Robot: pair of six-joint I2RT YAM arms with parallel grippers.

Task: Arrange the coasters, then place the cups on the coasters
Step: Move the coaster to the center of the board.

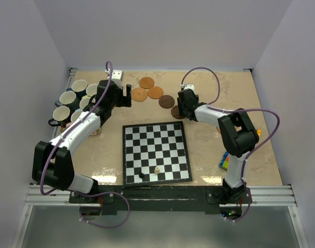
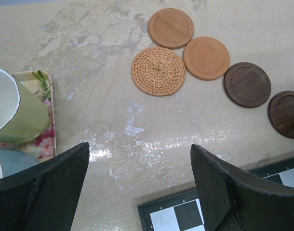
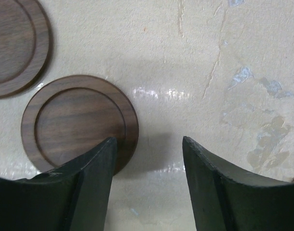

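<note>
From above, five coasters (image 1: 155,92) lie in a loose arc on the surface (image 1: 240,88) beyond the chessboard (image 1: 156,152). The cups (image 1: 69,98) cluster far left, none on a coaster. The left wrist view shows the left hand (image 2: 140,150) wide open and empty. The right wrist view shows the right hand (image 3: 147,142) parted and empty beside a dark coaster (image 3: 79,120). Arranging looks unfinished.

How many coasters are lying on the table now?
5, in a loose curve beyond the chessboard: the woven coaster, the farther tan coaster, the nearer tan coaster, the first dark coaster, and the last dark coaster, nearest the chessboard. Others may be hidden.
</note>
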